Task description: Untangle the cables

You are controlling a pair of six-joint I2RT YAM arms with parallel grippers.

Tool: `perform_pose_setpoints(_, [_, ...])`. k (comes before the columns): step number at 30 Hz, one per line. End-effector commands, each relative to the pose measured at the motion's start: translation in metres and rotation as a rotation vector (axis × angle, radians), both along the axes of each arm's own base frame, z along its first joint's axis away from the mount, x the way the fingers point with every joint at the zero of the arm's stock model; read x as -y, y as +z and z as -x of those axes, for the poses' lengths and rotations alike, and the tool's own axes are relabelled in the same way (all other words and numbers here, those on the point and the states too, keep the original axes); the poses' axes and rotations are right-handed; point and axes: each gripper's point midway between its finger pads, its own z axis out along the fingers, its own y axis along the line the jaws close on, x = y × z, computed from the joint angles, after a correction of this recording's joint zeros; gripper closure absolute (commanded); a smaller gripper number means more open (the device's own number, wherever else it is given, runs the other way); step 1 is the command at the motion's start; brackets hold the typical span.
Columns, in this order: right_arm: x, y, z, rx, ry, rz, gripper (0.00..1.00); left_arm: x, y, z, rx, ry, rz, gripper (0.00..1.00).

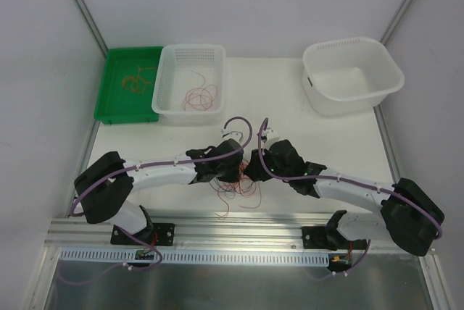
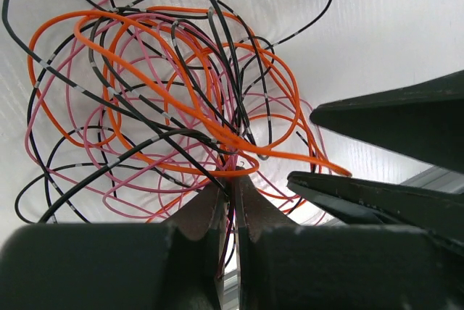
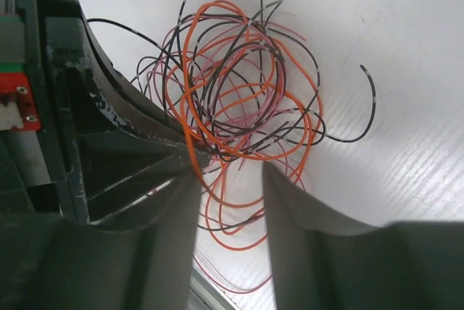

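Your left gripper [image 2: 233,179] is clamped on a few strands at the near edge of the cables [image 2: 167,100], the tangle fanning out toward 11 o'clock from its tips. Your right gripper [image 3: 232,172] stands parted astride loose loops, the knot at 12 o'clock. Both arms meet over it on the table [image 1: 290,122]; pulling apart, 9 against 3, looks the likely move

We get bright, even, diffuse light; shadows on the white table [image 1: 348,140] are faint. In the wrist views the cables [image 2: 181,107] are sharp, the left gripper [image 2: 233,179] dark, slightly soft.
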Motion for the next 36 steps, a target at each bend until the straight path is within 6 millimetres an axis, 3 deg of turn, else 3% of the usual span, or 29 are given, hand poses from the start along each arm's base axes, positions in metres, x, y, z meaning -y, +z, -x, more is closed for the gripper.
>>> perform_pose_setpoints(1, [-0.023,0.035,-0.013,0.079,0.036,-0.100,0.62,0.003,0.012,0.000,0.035,-0.020,0.039,1.00])
perform_pose_setpoints(3, [-0.024,0.037,-0.012,0.081,0.043,-0.101,0.70,0.002,0.012,-0.001,0.038,-0.018,0.037,1.00])
perform_pose_setpoints(7, [-0.011,0.038,-0.013,0.090,0.017,-0.056,0.99,-0.008,0.012,-0.006,0.066,0.012,0.016,1.00])
perform_pose_setpoints(9, [-0.002,0.041,-0.013,0.103,0.001,-0.030,0.99,-0.020,0.009,-0.013,0.058,0.051,0.007,1.00])
perform_pose_setpoints(10, [0.004,0.055,-0.014,0.137,-0.006,-0.036,0.99,-0.029,0.006,-0.013,0.048,0.072,0.004,1.00])
perform_pose_setpoints(12, [0.033,0.055,-0.017,0.149,-0.078,0.044,0.99,-0.048,0.006,-0.023,0.040,0.137,0.007,1.00])
perform_pose_setpoints(13, [0.044,0.075,-0.019,0.197,-0.099,0.030,0.99,-0.059,-0.002,-0.022,0.023,0.160,-0.004,1.00])
perform_pose_setpoints(15, [0.077,0.077,-0.021,0.192,-0.180,0.097,0.99,-0.073,0.000,-0.026,0.016,0.198,0.010,1.00])
perform_pose_setpoints(19, [0.141,0.111,-0.023,0.237,-0.346,0.142,0.99,-0.112,-0.005,-0.035,0.013,0.299,-0.002,1.00])
perform_pose_setpoints(20, [0.166,0.124,-0.023,0.248,-0.425,0.163,0.99,-0.117,-0.004,-0.036,0.016,0.313,-0.001,1.00])
perform_pose_setpoints(23, [0.206,0.139,-0.018,0.243,-0.553,0.227,0.99,-0.137,-0.001,-0.040,0.019,0.368,-0.003,1.00])
perform_pose_setpoints(24, [0.213,0.160,-0.016,0.278,-0.580,0.210,0.99,-0.140,0.003,-0.041,0.029,0.380,0.006,1.00])
perform_pose_setpoints(26, [0.231,0.173,-0.011,0.287,-0.644,0.240,0.99,-0.155,0.003,-0.040,0.016,0.419,-0.015,1.00])
perform_pose_setpoints(27, [0.236,0.193,-0.009,0.321,-0.669,0.225,0.99,-0.159,0.008,-0.042,0.027,0.431,-0.010,1.00])
perform_pose_setpoints(30, [0.253,0.217,-0.004,0.356,-0.730,0.248,0.99,-0.176,0.013,-0.041,0.032,0.477,-0.031,1.00])
perform_pose_setpoints(31, [0.257,0.236,-0.002,0.388,-0.749,0.230,0.99,-0.180,0.015,-0.042,0.039,0.484,-0.038,1.00])
perform_pose_setpoints(36, [0.287,0.290,0.005,0.488,-0.890,0.232,0.99,-0.206,0.011,-0.039,0.029,0.551,-0.100,1.00])
